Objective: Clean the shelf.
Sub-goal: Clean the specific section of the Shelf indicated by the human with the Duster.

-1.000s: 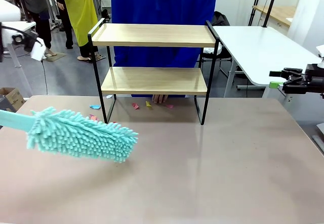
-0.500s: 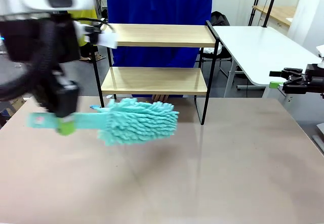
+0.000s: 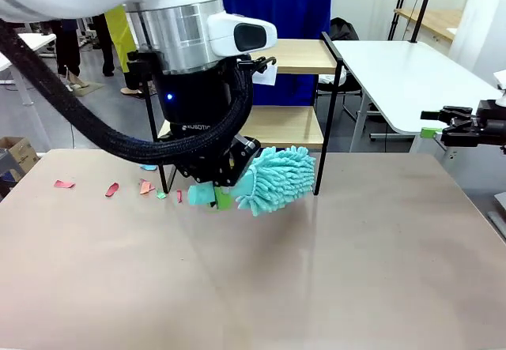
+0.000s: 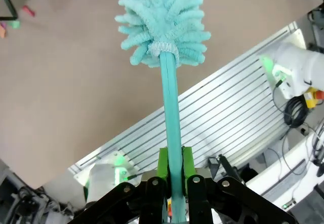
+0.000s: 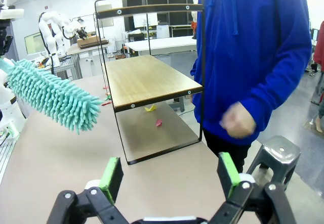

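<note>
Surface (image 3: 356, 271) scraps (image 3: 111, 189) lying at 9 o'clock; left claw (image 4: 172, 169) pinching duster (image 3: 278, 179), right claw (image 5: 169, 176) spread; we're risking snagging shelf (image 3: 288, 126) leg.

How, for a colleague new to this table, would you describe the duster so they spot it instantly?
Find the shelf, the two-tier wood rack with black frame across the table. In front of its lower board the left pincer is shut on the thin handle of the duster. It is fluffy, teal and tufted; the paper scraps nearby are flat.
</note>
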`<act>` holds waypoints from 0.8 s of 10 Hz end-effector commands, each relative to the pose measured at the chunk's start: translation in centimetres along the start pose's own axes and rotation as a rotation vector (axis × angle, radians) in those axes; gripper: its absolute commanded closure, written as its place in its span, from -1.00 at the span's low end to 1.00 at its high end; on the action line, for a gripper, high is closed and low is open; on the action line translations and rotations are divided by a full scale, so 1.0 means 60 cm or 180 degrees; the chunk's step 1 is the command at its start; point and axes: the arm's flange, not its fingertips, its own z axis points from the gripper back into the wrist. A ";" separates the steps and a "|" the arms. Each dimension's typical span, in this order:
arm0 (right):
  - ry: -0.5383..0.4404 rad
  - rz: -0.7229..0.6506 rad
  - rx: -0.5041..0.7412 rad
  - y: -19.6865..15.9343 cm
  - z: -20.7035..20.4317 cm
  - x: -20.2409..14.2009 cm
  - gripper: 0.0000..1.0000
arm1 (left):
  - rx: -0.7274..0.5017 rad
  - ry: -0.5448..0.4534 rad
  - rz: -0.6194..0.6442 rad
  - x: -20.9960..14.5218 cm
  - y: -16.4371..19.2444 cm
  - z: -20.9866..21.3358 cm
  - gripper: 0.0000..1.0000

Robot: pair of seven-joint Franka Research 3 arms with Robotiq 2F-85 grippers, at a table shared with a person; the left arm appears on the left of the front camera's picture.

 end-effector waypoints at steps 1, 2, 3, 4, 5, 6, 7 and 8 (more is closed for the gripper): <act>0.0078 -0.0031 -0.0018 0.000 -0.003 0.008 -1.00 | -0.0004 -0.0037 -0.0049 -0.013 -0.009 0.000 0.74; 0.0078 -0.0031 -0.0018 0.000 -0.003 0.008 -1.00 | -0.0004 -0.0037 -0.0049 -0.013 -0.009 0.000 0.74; 0.0078 -0.0031 -0.0018 0.000 -0.003 0.008 -1.00 | -0.0009 0.0010 0.0008 0.003 0.004 0.001 0.74; 0.0078 -0.0031 -0.0018 0.000 -0.003 0.008 -1.00 | 0.0070 -0.0044 0.0135 0.003 -0.007 0.002 0.74; 0.0078 -0.0031 -0.0018 0.000 -0.003 0.008 -1.00 | 0.0140 -0.0077 0.0310 0.027 -0.025 -0.022 0.74; 0.0078 -0.0031 -0.0018 0.000 -0.003 0.008 -1.00 | 0.0076 -0.0137 0.0432 0.050 -0.042 -0.051 0.74; 0.0078 -0.0031 -0.0018 0.000 -0.003 0.008 -1.00 | 0.0036 -0.0231 0.0569 0.068 -0.055 -0.076 0.74; 0.0078 -0.0031 -0.0018 0.000 -0.003 0.008 -1.00 | -0.0014 -0.0311 0.0610 0.079 -0.071 -0.099 0.74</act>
